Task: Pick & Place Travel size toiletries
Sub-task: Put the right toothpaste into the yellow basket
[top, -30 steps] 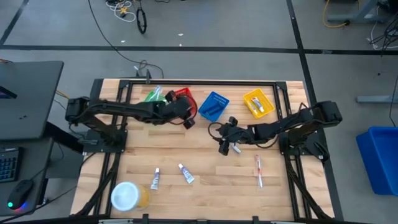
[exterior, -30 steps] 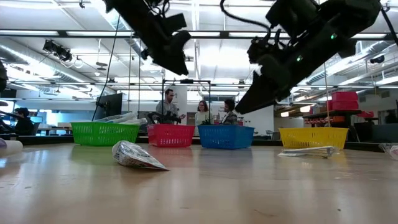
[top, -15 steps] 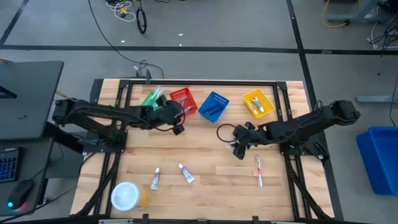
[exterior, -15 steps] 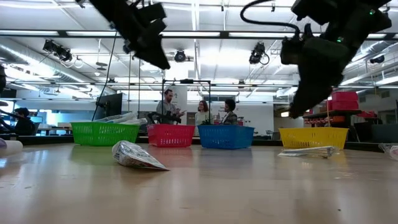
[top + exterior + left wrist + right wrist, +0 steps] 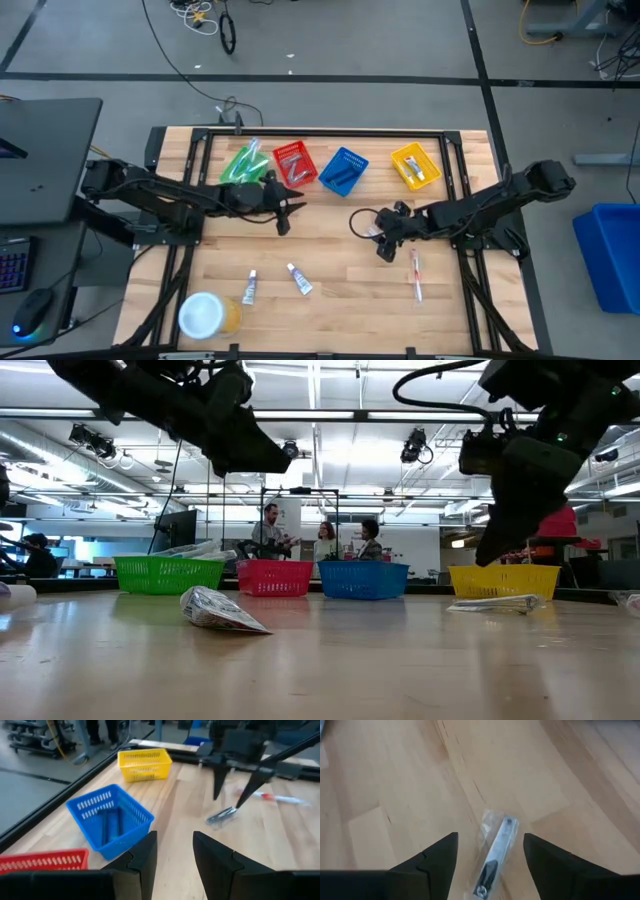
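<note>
Hanging over the desk [image 5: 330, 250], the right claw [image 5: 490, 865] is spread wide w/ a wrapped nail clipper lying flat right between its fingers, not pinched. Left claw [image 5: 172, 852] is spread too, up near the blue basket [image 5: 107, 822].

A large open robotics lab is shown by a wooden slatted worktable [image 5: 330, 262] set on grey floor, trailing black cables [image 5: 190, 45], fluorescent ceiling lights [image 5: 330, 435], and three people [image 5: 320, 540] standing behind.

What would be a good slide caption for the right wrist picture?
Open right gripper poised over a clear-wrapped nail clipper lying on the wooden table.
</note>
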You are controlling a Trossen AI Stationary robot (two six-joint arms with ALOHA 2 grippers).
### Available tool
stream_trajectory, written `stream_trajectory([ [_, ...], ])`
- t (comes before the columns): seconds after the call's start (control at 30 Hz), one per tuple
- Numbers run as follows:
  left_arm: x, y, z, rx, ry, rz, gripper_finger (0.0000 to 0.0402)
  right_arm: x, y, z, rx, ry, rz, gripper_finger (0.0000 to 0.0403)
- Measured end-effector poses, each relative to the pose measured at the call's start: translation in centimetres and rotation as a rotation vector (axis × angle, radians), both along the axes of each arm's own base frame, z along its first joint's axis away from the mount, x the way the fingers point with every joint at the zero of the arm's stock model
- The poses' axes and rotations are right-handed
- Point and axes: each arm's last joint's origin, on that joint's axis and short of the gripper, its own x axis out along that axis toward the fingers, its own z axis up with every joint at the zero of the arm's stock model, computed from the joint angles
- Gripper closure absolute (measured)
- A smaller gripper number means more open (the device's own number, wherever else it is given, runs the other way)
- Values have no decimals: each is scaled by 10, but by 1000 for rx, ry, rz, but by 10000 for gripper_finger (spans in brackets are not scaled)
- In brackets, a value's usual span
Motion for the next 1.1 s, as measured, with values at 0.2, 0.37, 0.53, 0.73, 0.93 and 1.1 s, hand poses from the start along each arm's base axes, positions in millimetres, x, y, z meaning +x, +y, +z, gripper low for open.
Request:
stream_trajectory([
  [0.2,0,-1,-2,-9,21,-20,269,0,0,9,-49,-4,74,171],
  [0.37,0,-1,-1,-7,12,-20,269,15,-5,38,-211,-95,89,182],
  [0.53,0,-1,-2,-17,14,-17,269,30,-8,69,-281,-175,114,182],
  [0.73,-1,-1,-3,-24,34,-38,269,34,-5,74,-218,-208,160,171],
  [0.93,0,-11,-4,-84,37,-251,269,33,-4,64,-149,-236,124,170],
  [1.1,-1,-29,-4,-130,47,-393,269,32,-5,53,-140,-291,115,180],
])
